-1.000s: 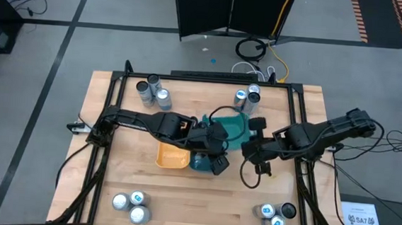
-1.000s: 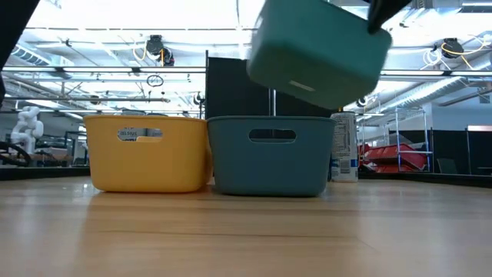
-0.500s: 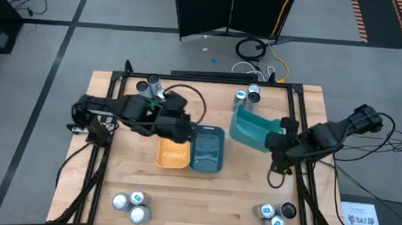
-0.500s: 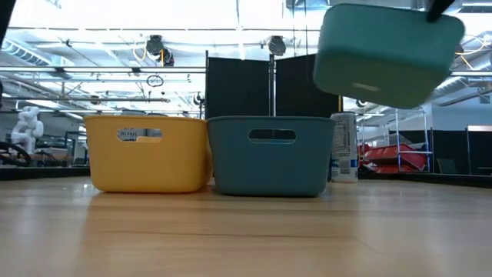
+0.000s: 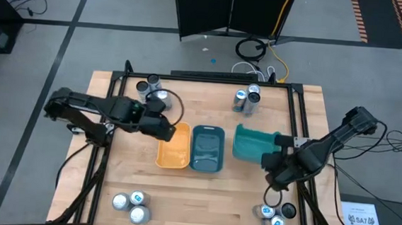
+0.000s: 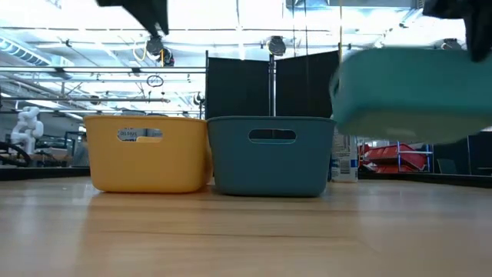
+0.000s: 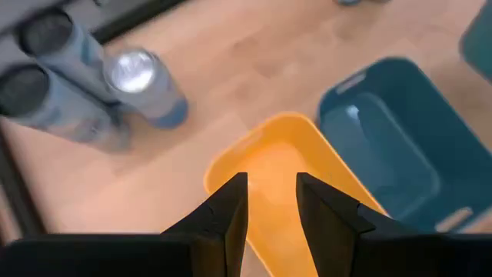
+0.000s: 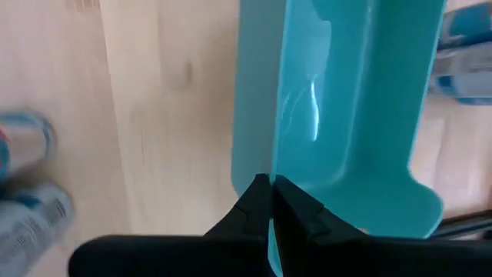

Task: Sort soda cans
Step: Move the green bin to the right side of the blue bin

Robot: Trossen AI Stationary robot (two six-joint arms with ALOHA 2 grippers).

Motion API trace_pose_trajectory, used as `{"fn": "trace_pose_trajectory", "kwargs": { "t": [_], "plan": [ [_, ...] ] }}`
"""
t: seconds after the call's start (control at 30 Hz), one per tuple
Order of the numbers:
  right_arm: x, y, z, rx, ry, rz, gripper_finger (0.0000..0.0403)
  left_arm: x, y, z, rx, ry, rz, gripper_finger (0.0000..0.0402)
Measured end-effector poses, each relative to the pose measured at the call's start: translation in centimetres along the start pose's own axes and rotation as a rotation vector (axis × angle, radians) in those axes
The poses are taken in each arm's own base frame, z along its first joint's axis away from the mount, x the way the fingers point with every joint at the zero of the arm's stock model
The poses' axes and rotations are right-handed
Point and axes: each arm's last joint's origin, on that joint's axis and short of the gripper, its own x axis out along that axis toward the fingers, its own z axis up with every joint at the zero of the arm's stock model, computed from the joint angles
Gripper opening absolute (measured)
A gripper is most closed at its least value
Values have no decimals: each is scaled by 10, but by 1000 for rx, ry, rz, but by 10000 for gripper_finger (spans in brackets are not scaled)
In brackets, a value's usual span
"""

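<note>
My right gripper (image 8: 270, 192) is shut on a light teal tray (image 5: 252, 144), which hangs in the air right of the dark teal tray (image 5: 207, 148) and shows high on the right in the low view (image 6: 415, 92). My left gripper (image 7: 271, 201) is open over the far left corner of the yellow tray (image 5: 173, 149), touching nothing. The yellow and dark teal trays stand side by side on their bases mid-table. Soda cans stand upright in groups at the far left (image 5: 149, 90), far right (image 5: 247, 96), near left (image 5: 129, 203) and near right (image 5: 275, 213). My right gripper pinches the light teal tray's wall at the rim (image 8: 265, 158), one finger inside the tray and one outside. It comes at the tray from the table's right side. The tray is lifted clear of the table and looks about level in the low view.
Black frame rails run along the table's left and right edges (image 5: 102, 155). Bare wood lies below the held tray and toward the near edge between the two near can groups. One can (image 6: 344, 150) shows behind the dark teal tray in the low view.
My right gripper has carried the light teal tray from above the dark teal tray toward the table's right, then toward the near edge and lower, levelling it from a tilt. My left gripper has drawn back from the dark teal tray toward the table's left, to above the yellow tray's far left corner.
</note>
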Motion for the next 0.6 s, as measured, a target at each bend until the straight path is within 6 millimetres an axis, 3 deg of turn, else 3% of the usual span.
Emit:
{"fn": "trace_pose_trajectory", "kwargs": {
  "t": [0.17, 0.33, 0.6],
  "plan": [
    [24, 13, 4, -107, 99, -29, 0, 10, 29, -16, -68, -24, -103, 122],
    [40, 23, 7, -368, 158, -25, 0, 20, 50, -31, -99, -8, -162, 122],
    [43, 13, 3, -799, 267, -22, 0, 33, 57, -44, -101, 33, -186, 122]
  ]
}}
